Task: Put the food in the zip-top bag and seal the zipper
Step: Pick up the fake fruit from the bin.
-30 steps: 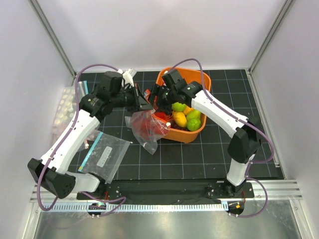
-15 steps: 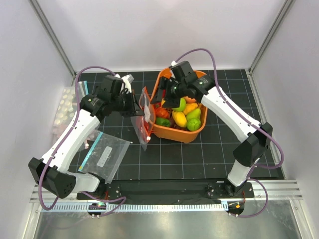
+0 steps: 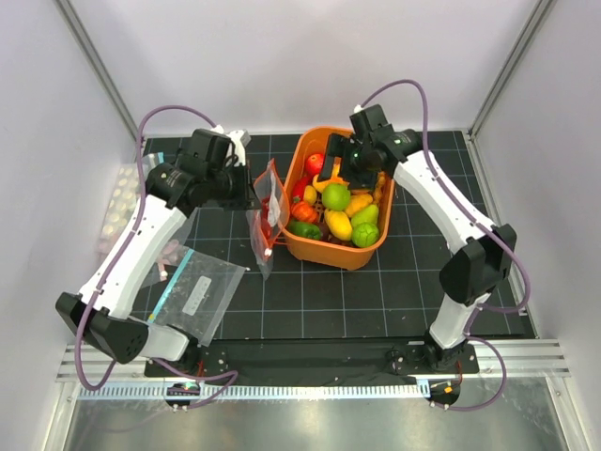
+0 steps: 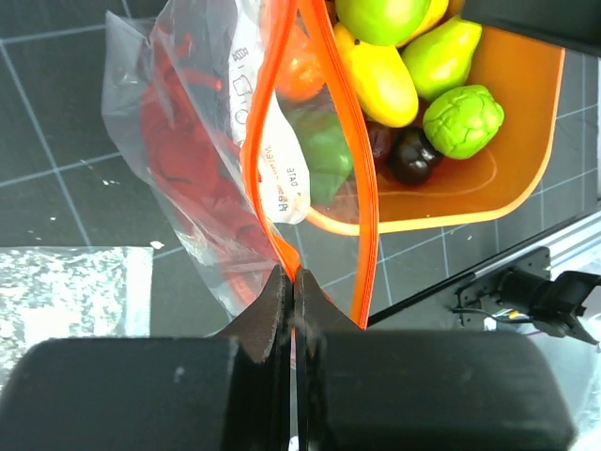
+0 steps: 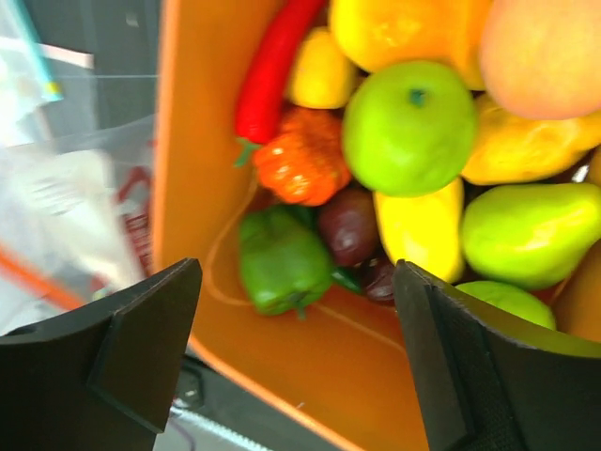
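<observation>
Well, from above my left gripper [image 3: 252,194] holds the zip-top bag [image 3: 266,225] up off the mat, just beside the left wall of the orange basket [image 3: 344,257]. My right gripper [image 3: 336,175] hangs over the basket, above the round green fruit [image 3: 336,196], which lies on top of the other toy produce. A flat bag [image 3: 199,296] lies on the mat by my left arm, well apart from all this.

Through my left wrist camera, my fingers [image 4: 268,315] are clenched tight on one end of the zipper [image 4: 371,197], a narrow red-orange strip whose two halves bow apart into an open mouth. The red lobster [image 4: 192,164] is already inside, pressed against the film. That film is clear, crinkly and limp. I judge it will sag wherever I do not hold it, so the stiffer strip is the place to pinch.

Through my right wrist camera, my fingers [image 5: 141,348] stand spread wide with nothing between them, and the green fruit sits beyond the right fingertip. It looks smooth, glossy and hard, probably light and hollow, so it may slip. I would close across its widest middle.
</observation>
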